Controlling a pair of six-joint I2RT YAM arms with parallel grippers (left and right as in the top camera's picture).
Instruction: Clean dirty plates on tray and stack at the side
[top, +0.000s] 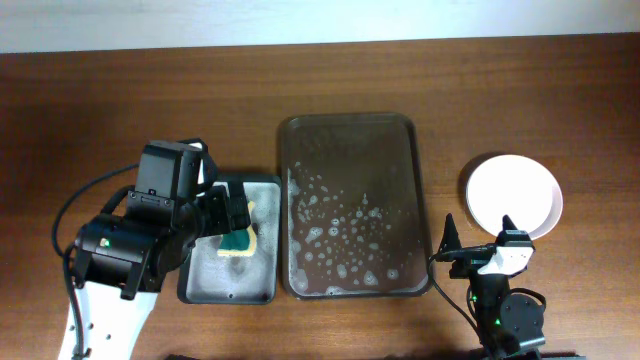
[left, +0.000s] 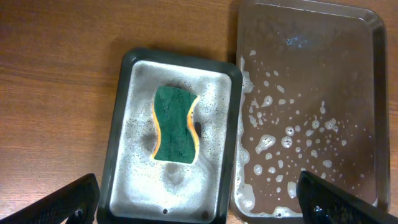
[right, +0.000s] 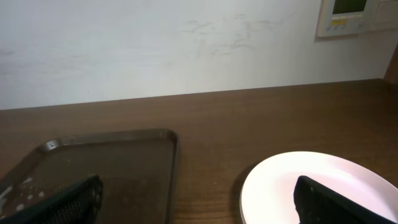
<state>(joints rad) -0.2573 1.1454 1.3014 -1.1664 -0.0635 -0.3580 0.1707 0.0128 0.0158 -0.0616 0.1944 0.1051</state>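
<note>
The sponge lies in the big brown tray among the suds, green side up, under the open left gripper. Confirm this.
Not quite. The sponge lies in the small black tray, beside the big brown tray, as the left wrist view shows. It is green side up, under the open left gripper.

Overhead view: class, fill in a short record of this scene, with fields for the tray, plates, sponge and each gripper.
tray: brown, wet with soap foam, no plates on it
plates: white, on the table right of the tray; number stacked unclear
sponge: green and yellow, lying in the small black tray
left gripper: open, above the small black tray
right gripper: open, empty, beside the plates
</note>
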